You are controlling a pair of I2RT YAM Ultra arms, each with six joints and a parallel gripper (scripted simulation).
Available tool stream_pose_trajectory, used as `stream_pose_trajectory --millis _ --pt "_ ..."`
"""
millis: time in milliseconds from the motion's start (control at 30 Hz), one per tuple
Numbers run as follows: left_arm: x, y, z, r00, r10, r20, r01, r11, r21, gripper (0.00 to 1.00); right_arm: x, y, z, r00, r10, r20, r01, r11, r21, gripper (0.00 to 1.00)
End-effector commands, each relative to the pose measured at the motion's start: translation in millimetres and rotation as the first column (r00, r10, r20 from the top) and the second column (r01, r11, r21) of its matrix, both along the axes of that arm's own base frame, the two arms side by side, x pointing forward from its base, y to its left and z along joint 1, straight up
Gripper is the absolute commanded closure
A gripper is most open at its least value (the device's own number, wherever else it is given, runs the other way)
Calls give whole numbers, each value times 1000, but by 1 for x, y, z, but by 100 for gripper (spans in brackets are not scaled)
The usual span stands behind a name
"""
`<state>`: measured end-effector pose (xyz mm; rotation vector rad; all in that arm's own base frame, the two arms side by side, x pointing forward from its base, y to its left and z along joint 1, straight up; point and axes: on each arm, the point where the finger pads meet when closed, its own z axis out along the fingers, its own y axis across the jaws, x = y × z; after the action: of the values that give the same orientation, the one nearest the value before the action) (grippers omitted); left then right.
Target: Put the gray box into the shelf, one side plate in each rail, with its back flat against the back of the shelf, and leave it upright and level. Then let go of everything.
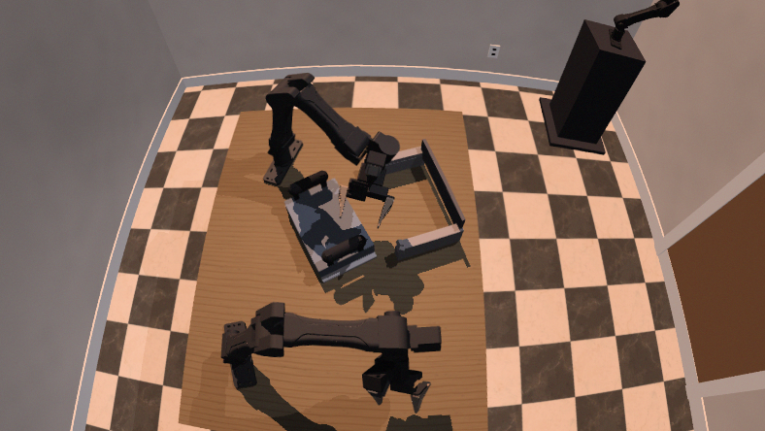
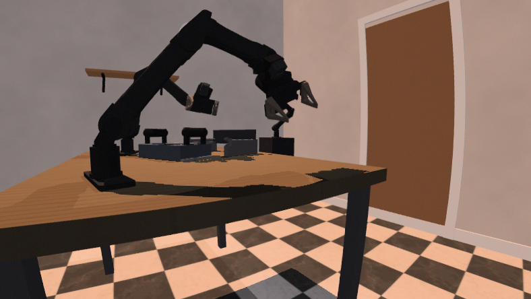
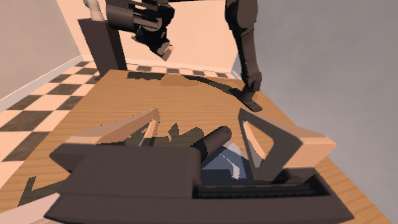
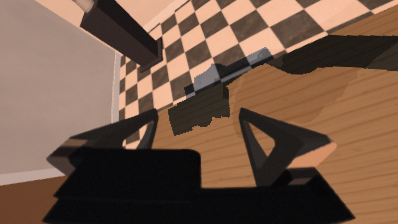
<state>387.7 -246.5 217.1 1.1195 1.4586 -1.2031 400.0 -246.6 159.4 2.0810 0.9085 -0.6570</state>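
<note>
The gray box [image 1: 329, 230] lies flat on the table with two black handles [image 1: 309, 183] on top, turned at an angle and outside the shelf. The shelf [image 1: 441, 182] is a dark U-shaped frame with two side rails, its open side facing the box. My left gripper [image 1: 363, 208] is open and empty, hovering above the box's edge nearest the shelf. In the left wrist view [image 3: 200, 120] one handle [image 3: 212, 142] shows between the fingers, below them. My right gripper [image 1: 398, 395] is open and empty, raised high near the table's other end, and it also shows in the exterior view [image 2: 291, 102].
A tall black pedestal [image 1: 594, 80] with a small arm stands on the floor beyond the table's corner. The right arm's base [image 1: 235, 348] and the left arm's base [image 1: 281, 154] stand on the table. The right wrist view shows the table edge and the checkered floor [image 4: 220, 35].
</note>
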Motion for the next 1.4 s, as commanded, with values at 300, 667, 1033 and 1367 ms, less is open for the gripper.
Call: stream_pose_trajectory --millis 300,667,1033,1367 --pt "0 0 5 1000 -1 15 1 1000 -3 0 0 0 5 1000 0 13 0 1000 -5 0" --pt "0 -5 27 1000 10 17 -10 1000 -5 0 4 9 14 999 39 25 -39 999 -3 0" --pt "-1 -11 18 970 105 -220 -95 994 56 0 19 42 12 978 207 -17 -206 978 46 0" --pt "-8 -17 10 854 238 -462 -184 970 161 0 35 89 12 903 427 -52 -421 902 100 0"
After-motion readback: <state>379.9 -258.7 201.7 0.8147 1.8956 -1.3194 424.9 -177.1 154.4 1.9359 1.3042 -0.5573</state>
